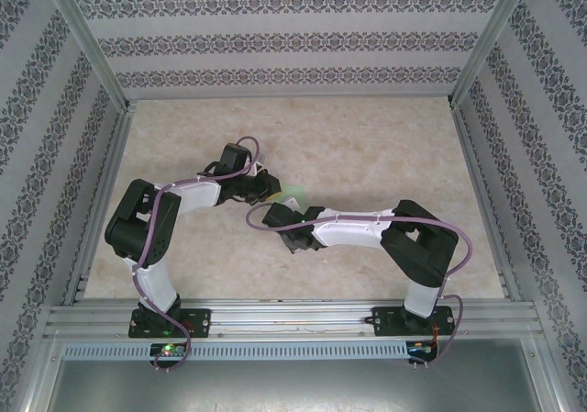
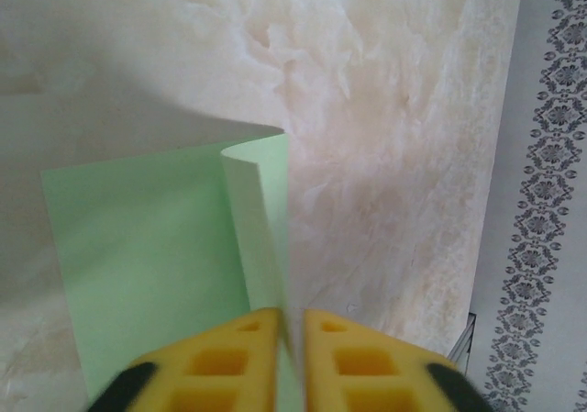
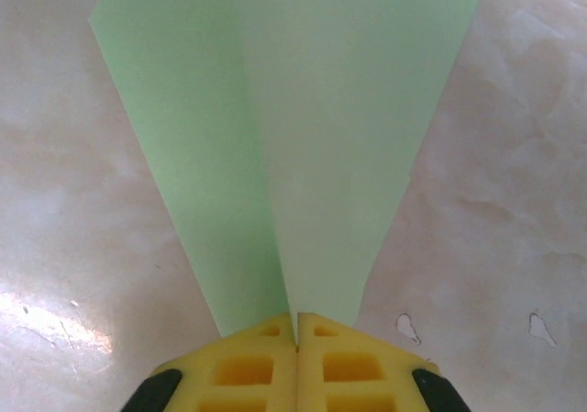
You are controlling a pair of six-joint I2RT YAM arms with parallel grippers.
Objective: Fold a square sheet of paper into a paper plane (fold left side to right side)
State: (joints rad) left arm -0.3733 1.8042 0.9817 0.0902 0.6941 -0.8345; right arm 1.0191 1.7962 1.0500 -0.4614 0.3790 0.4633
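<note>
The square sheet of paper (image 3: 303,109) is lying near the middle of the table (image 1: 367,146), where the two grippers are meeting. In the right wrist view it is narrowing toward the camera and widening away from it. Its long axis there is running straight out from the right gripper (image 3: 296,331). A crease is following the same line, dividing a deeper green layer on the left from a paler one on the right. The right gripper's yellow fingers (image 3: 243,366) are pressing together with no gap. The paper's narrow end is disappearing into the seam between them — they are clamping it.

The left wrist view is adding what that one is not giving. Most of the sheet is resting flat on the table, while a strip along its right side is standing up on edge and curling a little at the far corner. That upright strip is running back toward the left gripper (image 2: 292,339) and into the narrow slit between its fingers (image 2: 229,361). The fingers are sitting slightly apart, and I cannot tell whether the pads are pressing the paper.

From the top external view the paper is appearing as a small pale-green patch (image 1: 293,194) just right of the left gripper, with the rest hidden under the wrists — its outline and direction are unreadable there.
</note>
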